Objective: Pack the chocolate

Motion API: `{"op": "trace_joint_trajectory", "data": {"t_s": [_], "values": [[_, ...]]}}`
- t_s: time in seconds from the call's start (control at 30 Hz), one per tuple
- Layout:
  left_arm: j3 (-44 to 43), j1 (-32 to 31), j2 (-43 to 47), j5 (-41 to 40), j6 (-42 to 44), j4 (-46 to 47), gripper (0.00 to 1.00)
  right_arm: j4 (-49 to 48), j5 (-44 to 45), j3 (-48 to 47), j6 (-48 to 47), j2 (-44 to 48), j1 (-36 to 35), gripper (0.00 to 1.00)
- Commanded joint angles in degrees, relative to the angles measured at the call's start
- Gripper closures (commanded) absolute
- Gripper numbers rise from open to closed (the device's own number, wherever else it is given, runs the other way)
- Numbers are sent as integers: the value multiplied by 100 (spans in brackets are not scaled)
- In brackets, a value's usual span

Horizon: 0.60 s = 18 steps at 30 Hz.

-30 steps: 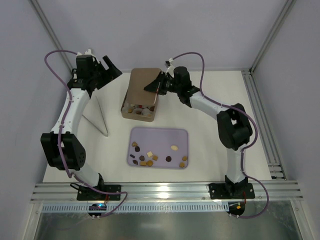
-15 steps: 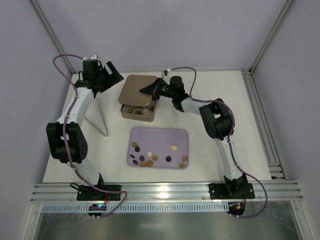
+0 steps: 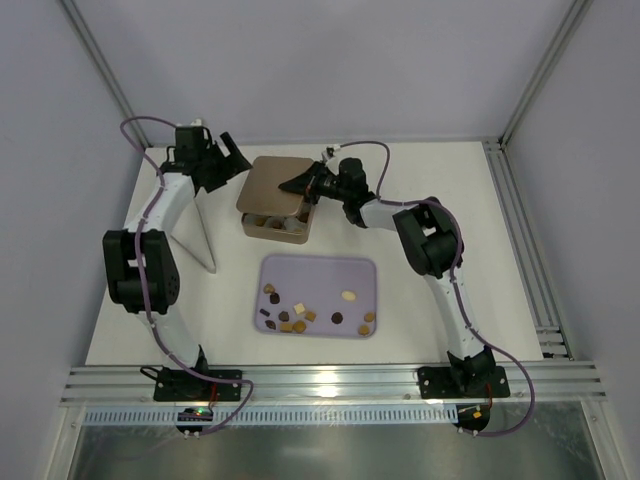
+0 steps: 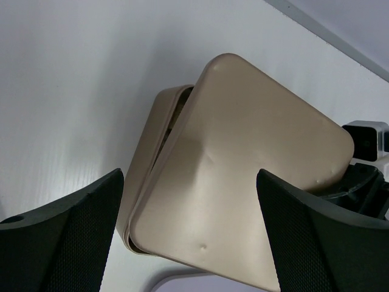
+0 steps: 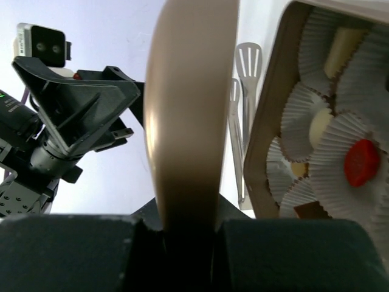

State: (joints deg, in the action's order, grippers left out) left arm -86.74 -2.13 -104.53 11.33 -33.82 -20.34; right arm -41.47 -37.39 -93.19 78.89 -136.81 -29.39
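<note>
your right gripper (image 5: 185, 234) pinches the tan lid (image 3: 272, 185) by its edge above the tin (image 3: 292, 235), near the far edge; left gripper (image 3: 228, 158) gapes wide, empty. chocolate (image 3: 299, 307) lies scattered on the lavender tray (image 3: 320, 270), mid-desk.

Tan lid (image 4: 243, 182) apparently askew over tin (image 4: 146, 143)

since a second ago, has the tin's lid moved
Yes. The tan lid, gripped by the right gripper, has swung down and toward the lilac tray, covering more of the open tin.
</note>
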Motion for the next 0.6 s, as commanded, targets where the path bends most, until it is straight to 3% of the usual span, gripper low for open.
{"op": "trace_joint_trajectory", "data": {"t_s": [0.0,0.57], "values": [[-124,-7,-76,132,86,215,13,-317,-146,46,-14,58,29,96],[-291,-86,-480,229,113,74,15,-80,-278,46,-76,-153,21,96]]}}
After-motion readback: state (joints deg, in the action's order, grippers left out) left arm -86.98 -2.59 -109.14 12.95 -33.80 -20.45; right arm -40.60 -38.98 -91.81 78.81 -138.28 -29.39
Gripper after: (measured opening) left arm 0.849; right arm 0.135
